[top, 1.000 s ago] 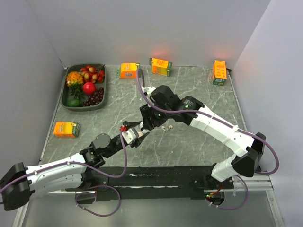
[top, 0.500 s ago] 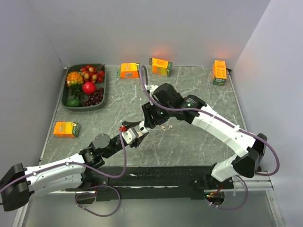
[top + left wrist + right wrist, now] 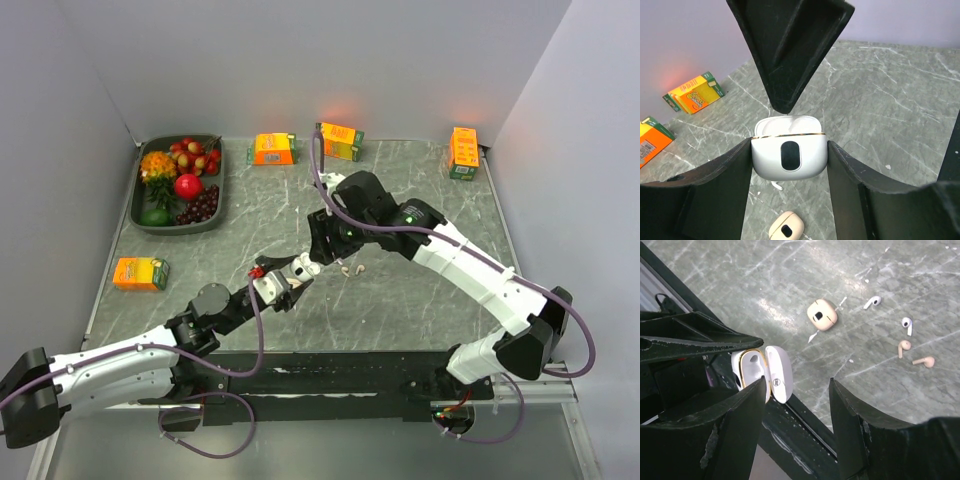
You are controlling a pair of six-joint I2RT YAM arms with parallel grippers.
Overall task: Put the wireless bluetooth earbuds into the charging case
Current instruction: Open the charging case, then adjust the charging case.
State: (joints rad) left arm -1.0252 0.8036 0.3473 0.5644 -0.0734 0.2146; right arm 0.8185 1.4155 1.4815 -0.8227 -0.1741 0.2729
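The charging case (image 3: 789,157) is white with a gold rim and a black oval, the two earbuds (image 3: 872,301) white, the other earbud pair (image 3: 924,360) and small case (image 3: 822,315) beige, the cartons (image 3: 140,272) orange with green ends, and the table (image 3: 420,300) dark grey veined with white.

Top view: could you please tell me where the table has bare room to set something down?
Free: the back right, between the middle carton and the right carton; the near strip in front of the earbuds. Crowded: the centre, where the left pincer and right pincer meet at the case, and around the tray.
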